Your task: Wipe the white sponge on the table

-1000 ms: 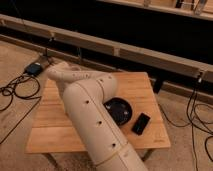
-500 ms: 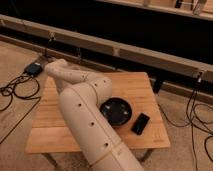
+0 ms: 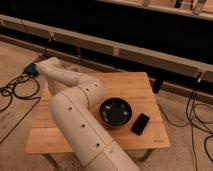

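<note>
Bamboo-grained light wood tops the small table, and the cream arm folds over it from the near edge to the far-left corner. The gripper is hidden behind the arm's upper links at that far-left part, its fingers together. The white sponge cannot be made out, since the arm covers that side. A black bowl sits right of centre, with a black phone-like slab just beside it. Dark cables trail on the floor at left.
</note>
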Action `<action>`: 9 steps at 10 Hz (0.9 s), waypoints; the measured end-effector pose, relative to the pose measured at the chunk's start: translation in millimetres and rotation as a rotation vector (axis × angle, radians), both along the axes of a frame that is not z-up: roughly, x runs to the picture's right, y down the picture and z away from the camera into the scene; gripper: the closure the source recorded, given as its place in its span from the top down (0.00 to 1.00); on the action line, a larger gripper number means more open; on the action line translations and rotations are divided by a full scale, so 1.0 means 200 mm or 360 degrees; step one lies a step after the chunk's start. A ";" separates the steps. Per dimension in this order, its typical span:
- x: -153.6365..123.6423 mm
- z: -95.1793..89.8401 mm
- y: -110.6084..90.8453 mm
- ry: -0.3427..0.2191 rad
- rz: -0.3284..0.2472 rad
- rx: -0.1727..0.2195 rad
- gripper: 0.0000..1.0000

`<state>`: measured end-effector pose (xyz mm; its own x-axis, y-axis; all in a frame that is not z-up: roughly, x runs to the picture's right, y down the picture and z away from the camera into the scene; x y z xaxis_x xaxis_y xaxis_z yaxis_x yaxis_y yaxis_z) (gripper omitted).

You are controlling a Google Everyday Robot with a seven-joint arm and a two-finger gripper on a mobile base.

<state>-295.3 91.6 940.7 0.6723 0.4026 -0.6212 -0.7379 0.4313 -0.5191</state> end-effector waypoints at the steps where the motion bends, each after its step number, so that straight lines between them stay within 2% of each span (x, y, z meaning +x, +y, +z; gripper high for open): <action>1: -0.04 -0.02 0.01 -0.0026 0.0000 -0.0011 0.00; 5: -0.23 -0.14 0.05 -0.0191 -0.0026 -0.0064 0.00; 9: -0.27 -0.30 0.16 -0.0291 -0.0101 -0.0153 0.00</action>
<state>-348.7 124.6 881.7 0.7996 0.3006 -0.5199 -0.6004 0.4161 -0.6829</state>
